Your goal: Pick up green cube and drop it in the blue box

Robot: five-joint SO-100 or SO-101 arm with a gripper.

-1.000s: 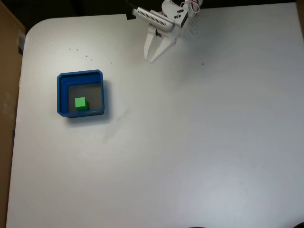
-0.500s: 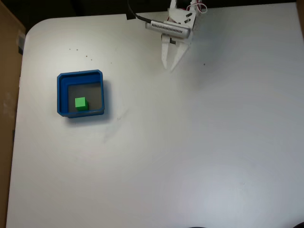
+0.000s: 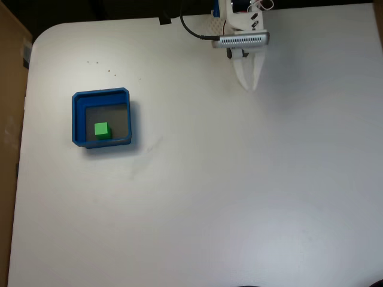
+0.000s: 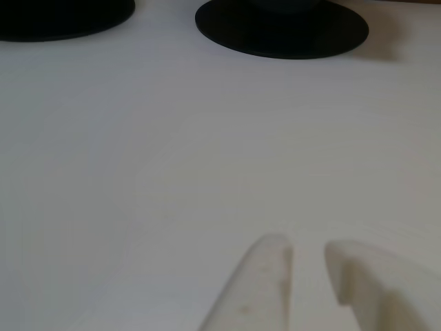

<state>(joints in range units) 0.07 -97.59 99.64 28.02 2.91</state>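
Observation:
The green cube (image 3: 102,130) lies on the grey floor of the blue box (image 3: 76,119), toward its front left, in the fixed view. The box sits on the left part of the white table. My white gripper (image 3: 248,85) hangs at the table's far edge, well to the right of the box, with its tips pointing toward the camera side. The other view has the two pale fingertips (image 4: 274,256) rising from the bottom edge over bare table, and the gripper (image 4: 306,248) holds nothing, with only a narrow slit between the fingers.
A brown board (image 3: 9,119) runs along the table's left side. A black cable (image 3: 191,30) loops by the arm's base. Two black round discs (image 4: 282,27) lie on the table ahead of the fingers in the other view.
The gripper has swung to the right along the far edge, away from the box, and its fingers have drawn closer together. The cube has stayed in the box.

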